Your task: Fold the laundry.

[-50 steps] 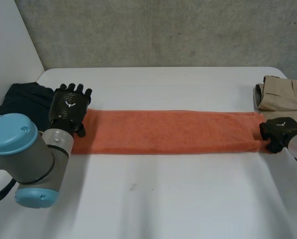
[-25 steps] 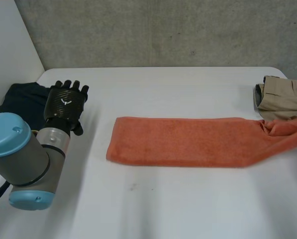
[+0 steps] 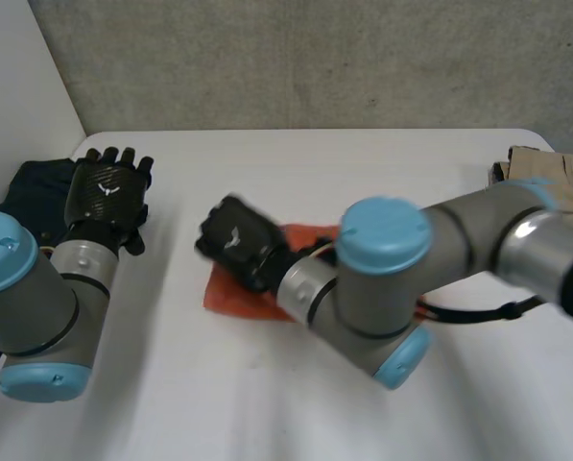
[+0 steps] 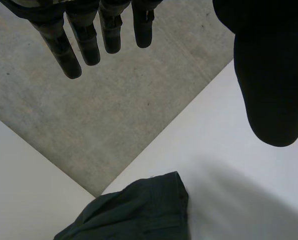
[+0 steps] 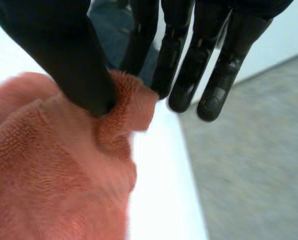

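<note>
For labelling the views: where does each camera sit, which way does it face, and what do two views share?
Head view: behind and between the arms, looking down at the white table; both arms, left hand, right hand.
Left wrist view: on that wrist, looking past its open fingers at a dark garment.
Right wrist view: on that wrist, looking at the orange towel pinched by its thumb.
Shared: head and right wrist views show this towel.

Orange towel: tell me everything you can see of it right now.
The orange towel is fuzzy terry cloth, lying rumpled on the white table near its middle, largely hidden beneath the right arm. Its right end is lifted over toward its left end, pinched by the right hand between thumb and fingers.
</note>
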`<state>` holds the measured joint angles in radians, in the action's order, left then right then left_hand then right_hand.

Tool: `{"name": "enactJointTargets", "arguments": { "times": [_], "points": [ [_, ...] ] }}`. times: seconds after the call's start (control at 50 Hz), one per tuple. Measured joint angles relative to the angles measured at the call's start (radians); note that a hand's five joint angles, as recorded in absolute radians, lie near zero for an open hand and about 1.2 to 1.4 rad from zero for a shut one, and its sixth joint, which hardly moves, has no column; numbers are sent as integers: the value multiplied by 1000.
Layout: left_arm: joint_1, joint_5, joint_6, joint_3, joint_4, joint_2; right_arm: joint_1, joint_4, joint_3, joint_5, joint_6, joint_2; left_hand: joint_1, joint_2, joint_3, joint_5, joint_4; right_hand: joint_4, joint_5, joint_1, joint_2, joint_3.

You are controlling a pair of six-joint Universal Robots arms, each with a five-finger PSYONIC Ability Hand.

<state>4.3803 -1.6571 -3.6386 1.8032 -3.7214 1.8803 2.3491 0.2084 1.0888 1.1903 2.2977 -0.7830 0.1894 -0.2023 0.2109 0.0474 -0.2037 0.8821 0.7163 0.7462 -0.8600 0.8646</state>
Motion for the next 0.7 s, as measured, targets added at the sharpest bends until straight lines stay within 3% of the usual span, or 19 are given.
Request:
{"name": "enactJointTargets", "arguments": {
  "times": [0.02,0.08,0.1,0.14,0.28,0.42,0.46,0.52,0.54,0.56,0.7],
  "points": [
    [-2,0,0,0,0,1,10,-15,-16,-3,3,24,0,0,0,0,0,-151,-147,-119,151,-149],
    [-8,1,0,-4,0,5,15,-51,-33,3,20,41,0,0,0,0,0,-151,-147,-119,151,-149],
    [-12,2,0,-7,0,8,13,-75,-36,16,41,34,0,0,0,0,0,-519,-523,-432,511,-503],
    [-21,2,0,-14,0,10,3,-104,-32,42,81,14,0,0,0,0,0,-636,-633,-530,622,-629],
    [-98,5,-3,-78,-1,29,-162,-213,97,186,357,-145,0,0,0,0,0,-646,-646,-544,640,-650],
    [-169,2,-3,-138,0,64,-321,-244,314,203,477,-266,0,0,0,0,0,-646,-646,-542,638,-649],
    [-186,1,-3,-150,0,77,-365,-233,393,197,470,-286,0,0,0,0,0,-549,-550,-456,519,-525],
    [-205,0,-4,-158,0,91,-400,-208,458,193,441,-293,0,0,0,0,0,-542,-544,-448,519,-525],
    [-212,-1,-4,-159,0,96,-419,-186,491,192,411,-293,0,0,0,0,0,-79,-104,-38,31,-45],
    [-216,-1,-4,-158,0,98,-429,-171,506,193,389,-290,0,0,0,-1,0,74,46,85,-120,93],
    [-224,-2,-4,-145,1,96,-447,-118,487,221,284,-262,0,0,0,0,0,307,265,229,-317,319]
  ]
}}
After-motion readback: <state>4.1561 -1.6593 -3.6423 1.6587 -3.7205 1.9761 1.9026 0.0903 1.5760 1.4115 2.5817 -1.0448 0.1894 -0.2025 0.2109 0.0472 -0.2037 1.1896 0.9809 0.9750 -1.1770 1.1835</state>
